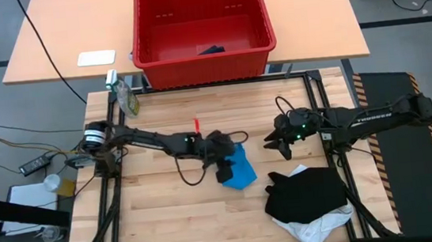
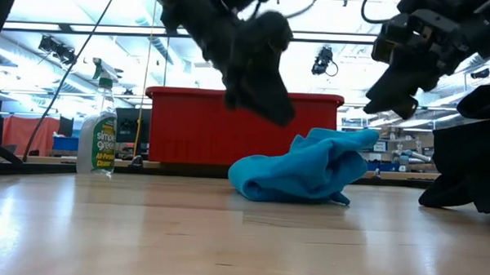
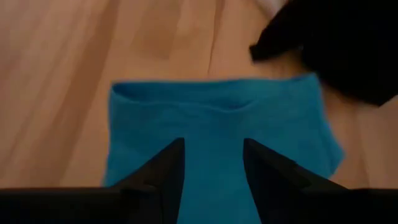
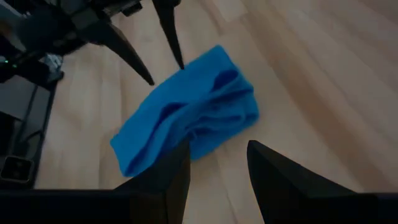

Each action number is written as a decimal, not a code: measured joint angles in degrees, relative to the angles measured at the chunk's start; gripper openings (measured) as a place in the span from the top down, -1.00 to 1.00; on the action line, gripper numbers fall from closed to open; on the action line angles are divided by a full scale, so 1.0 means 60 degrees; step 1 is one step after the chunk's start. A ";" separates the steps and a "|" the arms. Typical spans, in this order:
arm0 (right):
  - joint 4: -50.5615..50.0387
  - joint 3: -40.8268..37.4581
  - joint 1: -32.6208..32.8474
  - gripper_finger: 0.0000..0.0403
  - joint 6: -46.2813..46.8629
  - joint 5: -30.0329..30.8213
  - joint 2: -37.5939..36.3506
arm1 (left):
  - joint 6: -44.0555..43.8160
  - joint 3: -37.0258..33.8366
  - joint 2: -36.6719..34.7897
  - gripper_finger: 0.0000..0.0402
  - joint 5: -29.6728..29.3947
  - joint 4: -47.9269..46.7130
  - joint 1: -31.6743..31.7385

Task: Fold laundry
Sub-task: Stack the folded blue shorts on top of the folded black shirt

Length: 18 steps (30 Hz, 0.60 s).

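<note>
A bright blue garment (image 1: 241,170) lies bunched on the wooden table near its middle, also seen in the low view (image 2: 305,168). My left gripper (image 1: 224,158) hangs open just above its left end, fingers apart over the cloth (image 3: 213,155) and touching nothing. In the right wrist view its two tips (image 4: 166,73) stand at the blue cloth's edge (image 4: 193,115). My right gripper (image 1: 276,143) is open in the air to the right of the blue garment (image 4: 217,155). A black garment (image 1: 306,192) lies at the near right on top of a white one (image 1: 319,226).
A red plastic basket (image 1: 152,32) with a dark item inside stands on the far table. A spray bottle (image 1: 124,94) stands at the table's far left corner. A small red object (image 1: 197,124) sticks out from the left arm. Bare wood lies at the near left.
</note>
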 joint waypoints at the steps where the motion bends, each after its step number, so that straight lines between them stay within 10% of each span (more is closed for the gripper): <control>1: 0.0045 0.0064 0.0007 0.18 -0.0123 0.0088 0.0060 | 0.0100 0.0000 -0.0164 0.18 0.0007 -0.0079 0.0042; 18: 0.2508 0.1141 0.0894 0.18 -0.1791 -0.0041 0.2855 | -0.0448 -0.1137 -0.0548 0.18 0.0094 -0.0080 0.0122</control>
